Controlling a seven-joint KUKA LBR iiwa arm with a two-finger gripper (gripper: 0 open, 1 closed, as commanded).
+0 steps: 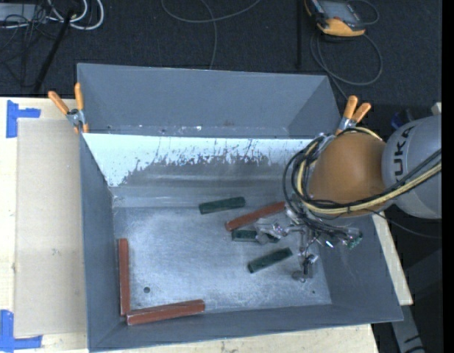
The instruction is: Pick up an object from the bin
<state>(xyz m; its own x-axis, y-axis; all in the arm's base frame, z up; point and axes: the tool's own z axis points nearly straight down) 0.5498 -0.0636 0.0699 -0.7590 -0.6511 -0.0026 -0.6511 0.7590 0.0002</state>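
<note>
My gripper [306, 262] hangs below the orange dome at the right side of the bin, low over the floor. Just to its left lies a short dark green bar [269, 259], slanted and close to the gripper but apart from it. A smaller dark green piece [245, 234] lies a little higher up, next to the lower end of a reddish-brown bar [254, 216]. Nothing shows between the gripper's jaws.
Another dark green bar [221, 206] lies mid-bin towards the back. Two long reddish-brown bars form a corner at the front left: one upright along the left wall [123, 276], one along the front wall [165, 312]. The arm and cables cover the back part of the right wall.
</note>
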